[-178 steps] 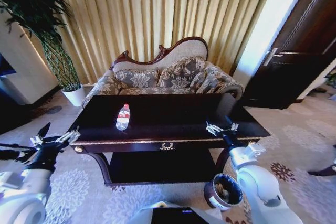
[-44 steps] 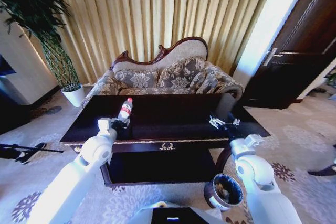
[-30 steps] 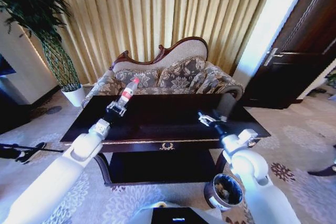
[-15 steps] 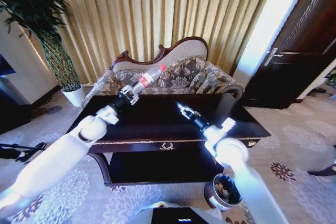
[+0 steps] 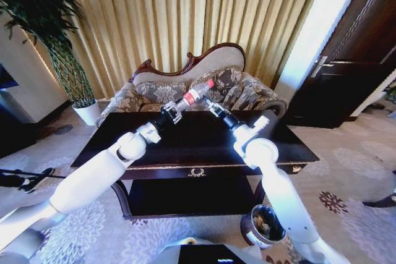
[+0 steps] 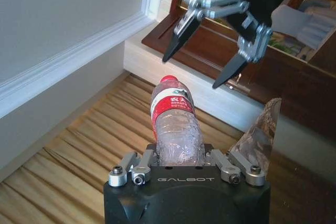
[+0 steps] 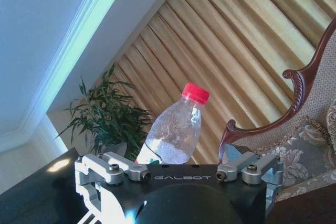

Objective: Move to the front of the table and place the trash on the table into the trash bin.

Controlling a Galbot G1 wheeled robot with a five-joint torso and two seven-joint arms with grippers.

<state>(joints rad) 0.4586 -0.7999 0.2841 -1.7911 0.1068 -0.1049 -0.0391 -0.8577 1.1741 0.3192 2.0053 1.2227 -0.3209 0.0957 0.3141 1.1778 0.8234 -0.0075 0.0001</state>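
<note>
Left gripper (image 5: 169, 112) clamped the clear plastic red-capped bottle (image 5: 196, 94) above the glossy dark-brown table (image 5: 204, 134), cap toward two o'clock; right gripper (image 5: 213, 108), open, apparently just beside the cap.

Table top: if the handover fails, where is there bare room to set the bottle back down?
The whole table top looks bare, from its gold-trimmed front edge back to the sofa. The crowding is in the air above its rear middle: the left gripper holds the bottle there, and the open right gripper sits near its cap.
</note>
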